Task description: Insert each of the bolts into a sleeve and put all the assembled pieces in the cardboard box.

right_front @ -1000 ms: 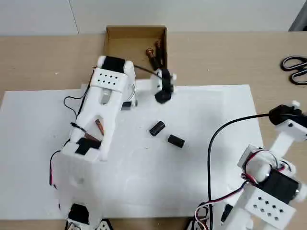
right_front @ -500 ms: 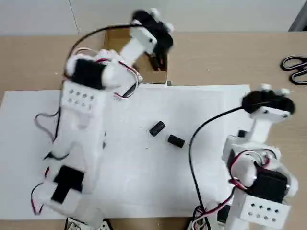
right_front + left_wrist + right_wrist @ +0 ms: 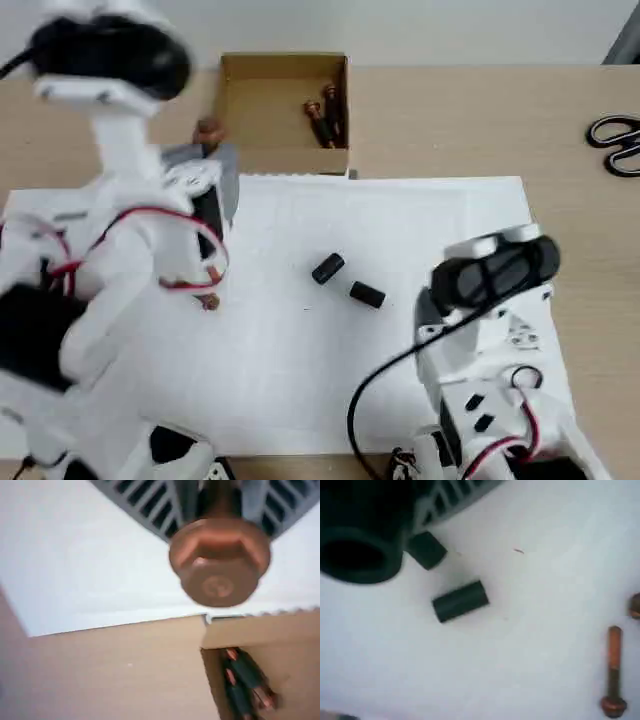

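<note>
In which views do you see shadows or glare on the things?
High view: even light, faint shadows by the sleeves, no glare. Left wrist view: dull sheen on the bolt, box corner shaded. Right wrist view: soft shadow under a sleeve.

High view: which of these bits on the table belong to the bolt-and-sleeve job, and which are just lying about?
Belongs to the job: cardboard box, two assembled pieces in it, two loose sleeves, loose bolt, held bolt in the left pincer, held sleeve in the right pincer.
Just lying about: scissors, white paper sheet.
</note>
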